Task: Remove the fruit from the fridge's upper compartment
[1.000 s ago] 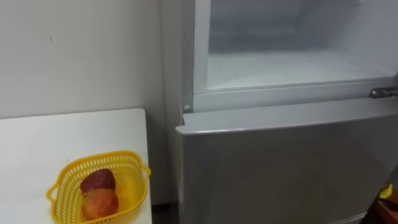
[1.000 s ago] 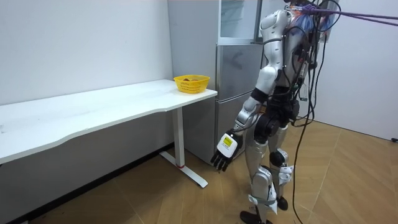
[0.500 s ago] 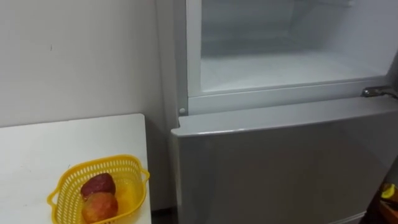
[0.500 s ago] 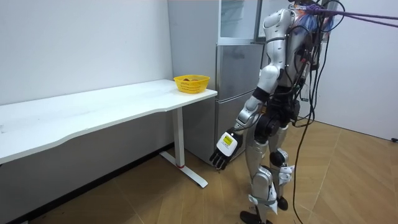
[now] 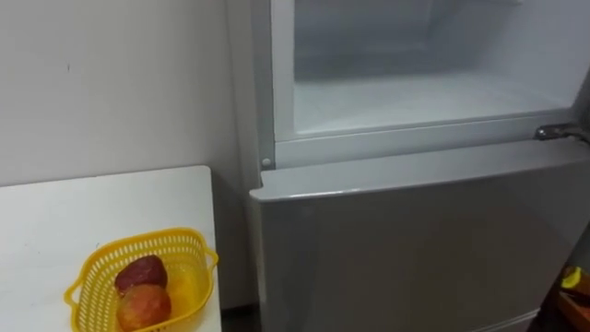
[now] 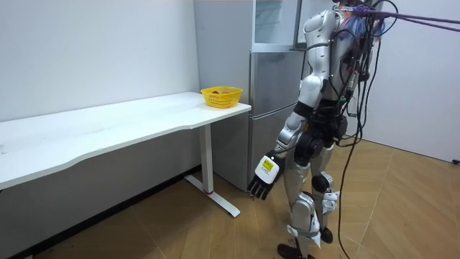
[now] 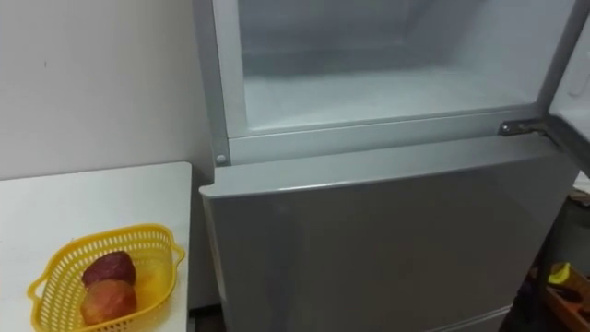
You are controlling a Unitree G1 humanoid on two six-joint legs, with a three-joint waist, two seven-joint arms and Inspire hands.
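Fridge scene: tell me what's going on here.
The robot stands facing the fridge. The fridge's upper compartment is open and its lower doors are shut. The robot's left hand hangs low at its side with relaxed fingers, holding nothing. On the white table beside the fridge sits a yellow basket with two fruits in it.

Robot stands upright on the wood-plank floor, right in front of the tall grey three-door fridge, facing it. Fridge's upper part looks open, lower doors closed. Left hand hangs low beside its thigh, fingers relaxed and pointing down, holding nothing. Long white table runs along the wall on the room view's left. Yellow plastic mesh basket sits on the table's end nearest the fridge.
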